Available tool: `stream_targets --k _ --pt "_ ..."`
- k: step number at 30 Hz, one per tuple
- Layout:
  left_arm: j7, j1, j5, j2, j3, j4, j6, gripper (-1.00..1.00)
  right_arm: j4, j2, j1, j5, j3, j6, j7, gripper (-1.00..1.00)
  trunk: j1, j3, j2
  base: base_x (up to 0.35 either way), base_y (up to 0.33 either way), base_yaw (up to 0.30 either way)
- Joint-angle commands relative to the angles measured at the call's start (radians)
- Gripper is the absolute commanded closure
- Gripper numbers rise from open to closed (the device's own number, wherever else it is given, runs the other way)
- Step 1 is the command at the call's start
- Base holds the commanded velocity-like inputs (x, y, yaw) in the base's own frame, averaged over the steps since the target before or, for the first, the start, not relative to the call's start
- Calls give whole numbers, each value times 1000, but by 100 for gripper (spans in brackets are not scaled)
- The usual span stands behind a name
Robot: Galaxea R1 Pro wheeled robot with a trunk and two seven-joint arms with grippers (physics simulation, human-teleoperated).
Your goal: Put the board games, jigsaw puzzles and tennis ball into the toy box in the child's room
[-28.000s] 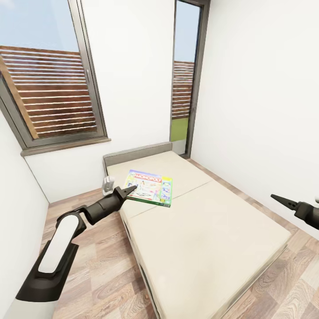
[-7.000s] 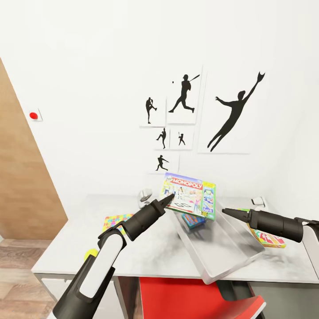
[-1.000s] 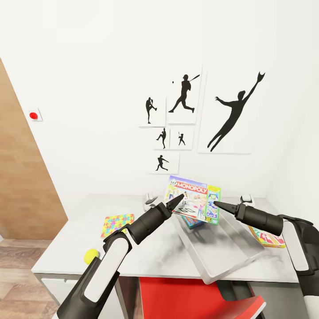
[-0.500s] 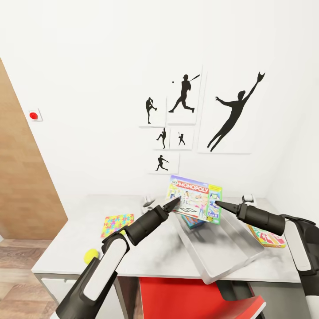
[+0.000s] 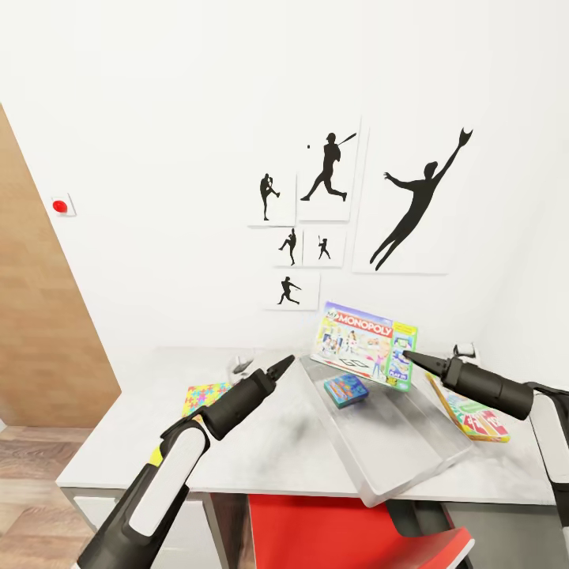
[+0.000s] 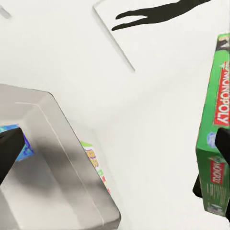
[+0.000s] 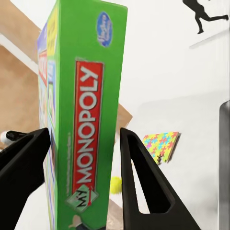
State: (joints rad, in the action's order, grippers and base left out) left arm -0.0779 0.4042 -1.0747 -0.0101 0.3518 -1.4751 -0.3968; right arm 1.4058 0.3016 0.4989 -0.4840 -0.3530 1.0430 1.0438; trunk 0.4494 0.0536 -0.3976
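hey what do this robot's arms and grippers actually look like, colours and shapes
Both arms are glossy black with white panels along the forearm links, tapering toward the wrists. The left gripper and right gripper end in slim, pointed black jaws that look like a beak from the head view. From the right wrist view the fingers are flat, dark, wedge-shaped blades. No cables or markings are visible.

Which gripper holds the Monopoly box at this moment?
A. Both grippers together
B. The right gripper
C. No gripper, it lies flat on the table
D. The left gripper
B. In the right wrist view the right gripper has one finger on each face of the Monopoly box, while in the head view the left gripper is apart from the box, which hangs over the toy box.
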Motion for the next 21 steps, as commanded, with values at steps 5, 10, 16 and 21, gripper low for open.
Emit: stream_targets --k 5,10,16,21 --pt "1 -32 -5 11 -89 2 -5 -100 -58 75 18 -3 -27 4 15 100 1 2 -2 0 0 0" --pt "2 -56 -5 14 -140 15 -5 -100 -172 158 61 -20 -34 4 31 100 1 2 -2 0 0 0" --pt "2 -77 -5 16 -175 35 -6 -100 -303 243 118 -27 -28 4 63 100 1 2 -2 0 0 0" --pt "-1 -98 -6 18 -193 43 -6 -100 -366 306 170 -18 26 4 91 100 1 2 -2 0 0 0"
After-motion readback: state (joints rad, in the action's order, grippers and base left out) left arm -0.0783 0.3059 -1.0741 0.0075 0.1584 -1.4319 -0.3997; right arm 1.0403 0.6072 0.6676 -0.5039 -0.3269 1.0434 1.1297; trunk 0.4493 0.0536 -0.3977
